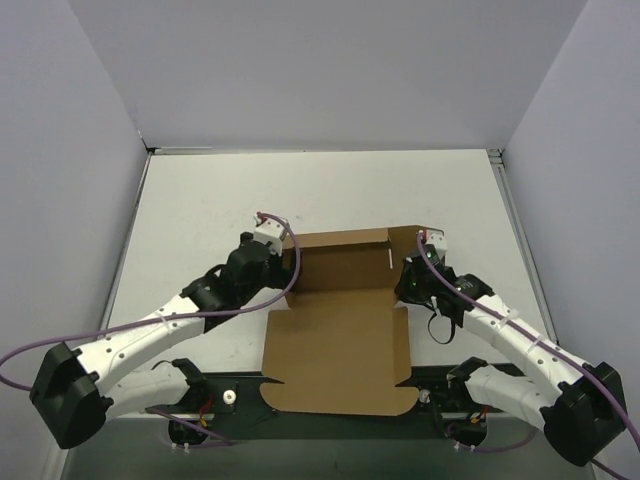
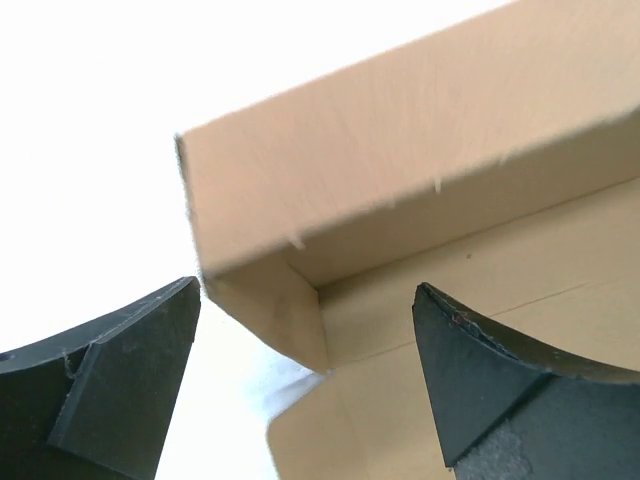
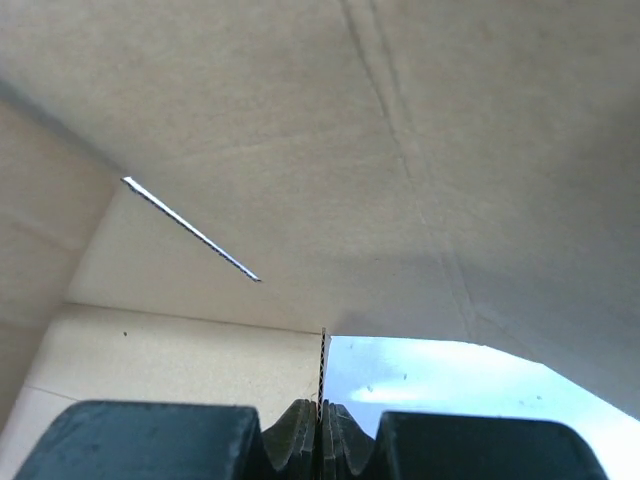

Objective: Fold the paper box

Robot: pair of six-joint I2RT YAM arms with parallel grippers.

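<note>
The paper box (image 1: 335, 350) is brown corrugated cardboard lying mid-table, its near panel flat and its far part folded up into low walls. My left gripper (image 1: 287, 262) is at the box's left rear corner, open. In the left wrist view the black fingers (image 2: 120, 380) stand wide apart with the raised corner (image 2: 270, 300) between them, touching neither. My right gripper (image 1: 408, 272) is at the box's right side. In the right wrist view my right gripper (image 3: 322, 410) is shut on the thin edge of an upright cardboard flap (image 3: 322, 355). A slot (image 3: 190, 230) shows in the panel above.
The white table (image 1: 200, 200) is enclosed by pale walls on the left, right and far sides. A black mounting plate (image 1: 240, 400) with both arm bases runs along the near edge, under the box's front flap. Purple cables (image 1: 130, 325) trail from the arms.
</note>
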